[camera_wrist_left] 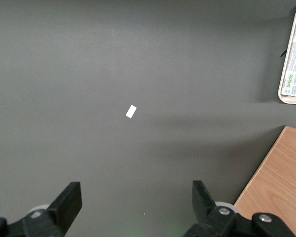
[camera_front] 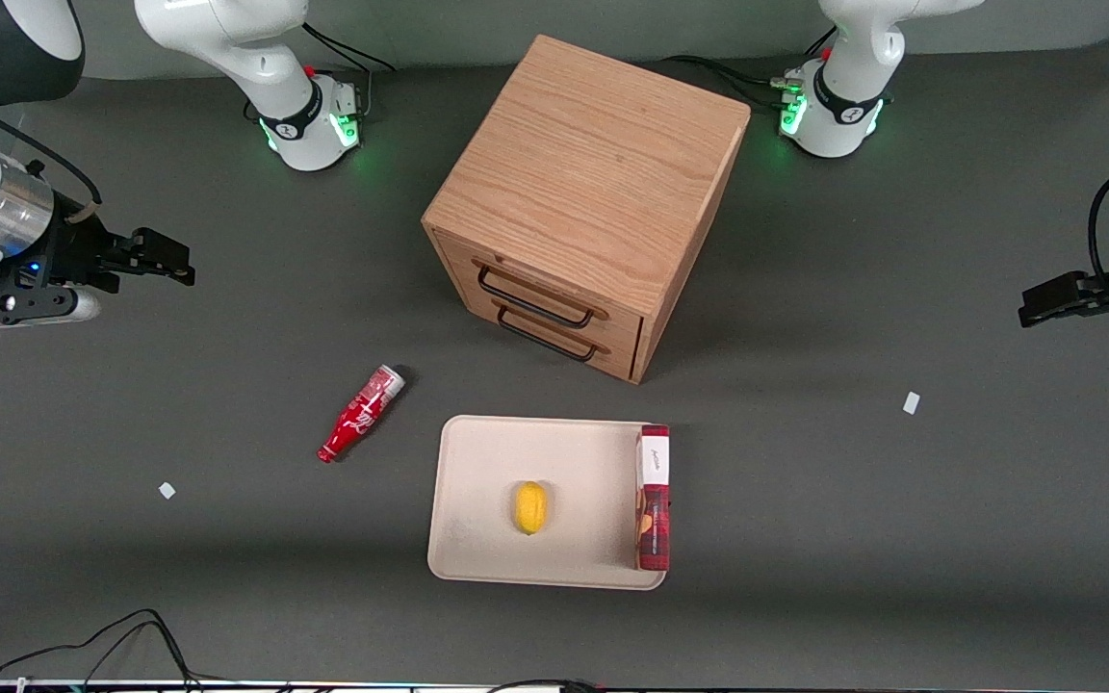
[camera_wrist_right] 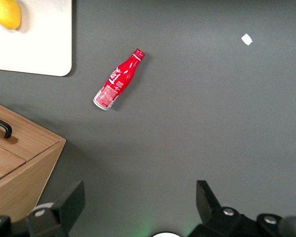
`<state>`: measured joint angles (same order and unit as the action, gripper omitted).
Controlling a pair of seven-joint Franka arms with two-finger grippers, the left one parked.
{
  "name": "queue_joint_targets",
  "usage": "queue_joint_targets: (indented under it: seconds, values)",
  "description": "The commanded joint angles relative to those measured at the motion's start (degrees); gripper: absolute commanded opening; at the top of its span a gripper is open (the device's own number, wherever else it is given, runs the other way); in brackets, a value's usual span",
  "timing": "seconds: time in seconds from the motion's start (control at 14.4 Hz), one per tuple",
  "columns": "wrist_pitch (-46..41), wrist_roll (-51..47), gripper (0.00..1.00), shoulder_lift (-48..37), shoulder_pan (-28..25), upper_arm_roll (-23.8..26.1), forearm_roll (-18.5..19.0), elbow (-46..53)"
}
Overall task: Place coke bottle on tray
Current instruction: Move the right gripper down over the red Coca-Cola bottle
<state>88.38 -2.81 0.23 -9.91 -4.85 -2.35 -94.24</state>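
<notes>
The gripper (camera_front: 169,262) is held high toward the working arm's end of the table, well apart from the tray (camera_front: 477,481), fingers spread and empty, evidently staged for an approach. The coke bottle (camera_front: 360,414) is seen lying on its side just beside the tray, not on it. A lemon (camera_front: 530,507) and snack box (camera_front: 653,496) are carried on the tray, with bare surface left nearest the bottle.

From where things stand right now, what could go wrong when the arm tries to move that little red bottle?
The small red contoured coke bottle lies on its side on the dark table, so it may roll as the open black pincer, now far off above the working arm's end, closes on it. The flat beige tray already holds a yellow lemon and a red-and-white snack box, so a careless placement could knock either.
</notes>
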Motion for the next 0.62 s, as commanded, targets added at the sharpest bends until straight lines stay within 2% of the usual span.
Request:
queue_joint_targets:
  seconds: [0.0, 0.21, 0.42, 0.56]
  values:
    - [-1.6, 0.2, 1.00, 0.9, 0.5, 0.4, -0.6, 2.3]
    - [-2.8, -2.4, 1.00, 1.9, -0.5, 0.4, -0.8, 4.0]
    - [-3.0, -15.5, 1.00, 4.4, -1.3, 1.4, -0.8, 4.1]
    - [-1.8, -19.7, 1.00, 7.0, -1.1, 2.3, -1.4, 3.5]
